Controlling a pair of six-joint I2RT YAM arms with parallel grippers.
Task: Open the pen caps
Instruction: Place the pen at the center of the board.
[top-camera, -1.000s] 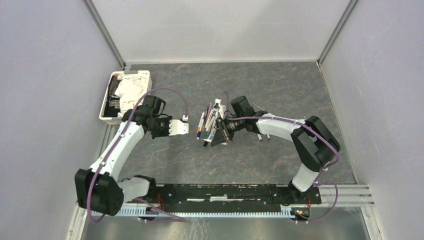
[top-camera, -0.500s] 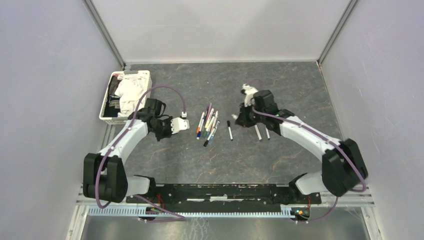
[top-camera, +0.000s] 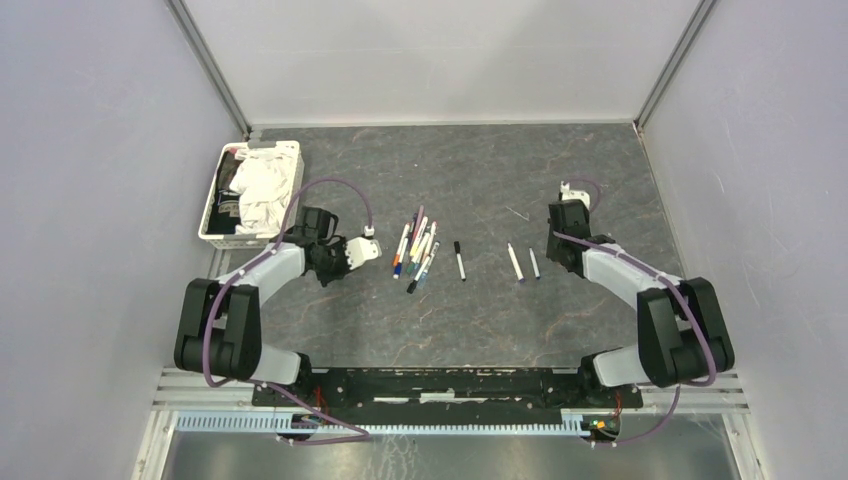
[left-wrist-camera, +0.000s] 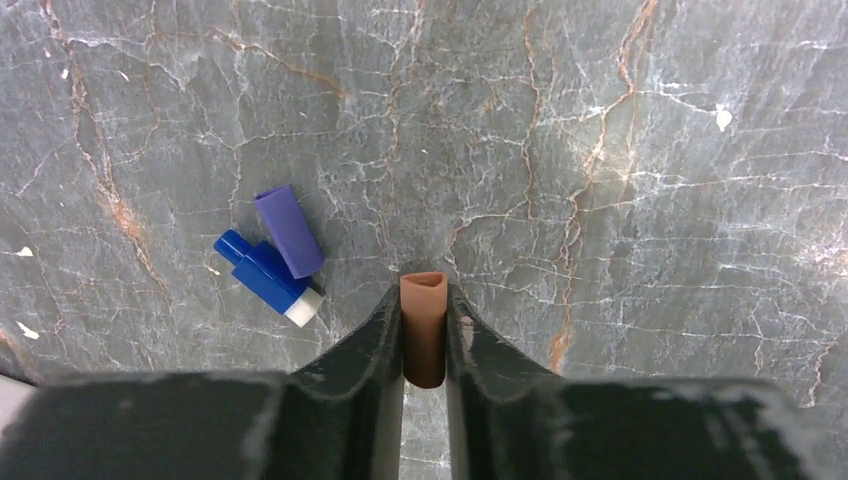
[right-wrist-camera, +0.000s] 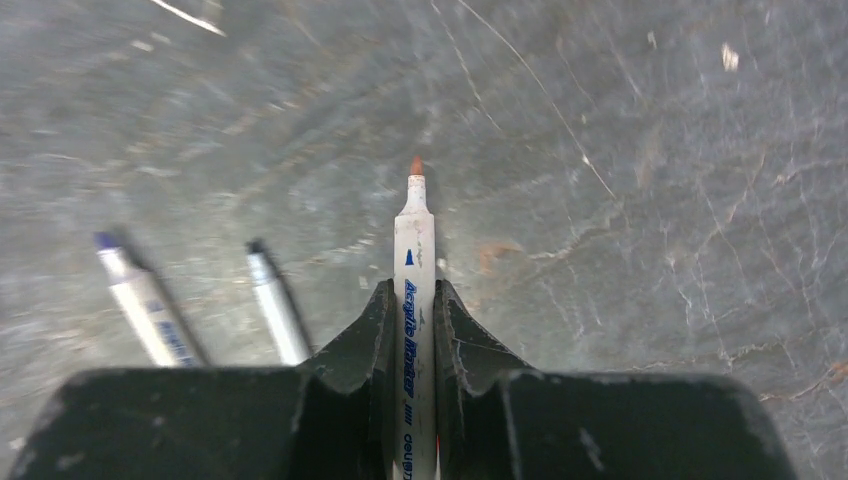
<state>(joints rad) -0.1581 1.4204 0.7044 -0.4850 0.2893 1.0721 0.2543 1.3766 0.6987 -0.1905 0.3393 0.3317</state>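
Note:
My left gripper (left-wrist-camera: 424, 300) is shut on a small orange-brown pen cap (left-wrist-camera: 424, 335), held just above the table with its open end pointing away. A purple cap (left-wrist-camera: 288, 230) and a blue cap (left-wrist-camera: 262, 277) lie touching each other to its left. My right gripper (right-wrist-camera: 415, 295) is shut on a white pen barrel (right-wrist-camera: 414, 250) whose bare orange tip points forward. In the top view the left gripper (top-camera: 325, 265) sits left of the pen pile (top-camera: 418, 250). The right gripper (top-camera: 562, 258) is at the right, beside two uncapped pens (top-camera: 524, 263).
A white tray (top-camera: 212, 205) of white cloth stands at the back left. A single black-tipped pen (top-camera: 459, 260) lies between the pile and the two uncapped pens. Those two pens (right-wrist-camera: 145, 300) (right-wrist-camera: 277, 305) lie left of the right fingers. Grey walls enclose the table.
The right arm swung away from the pen pile to the right side of the table with the white pen in its jaws. The left arm moved down toward the table, still holding the cap.

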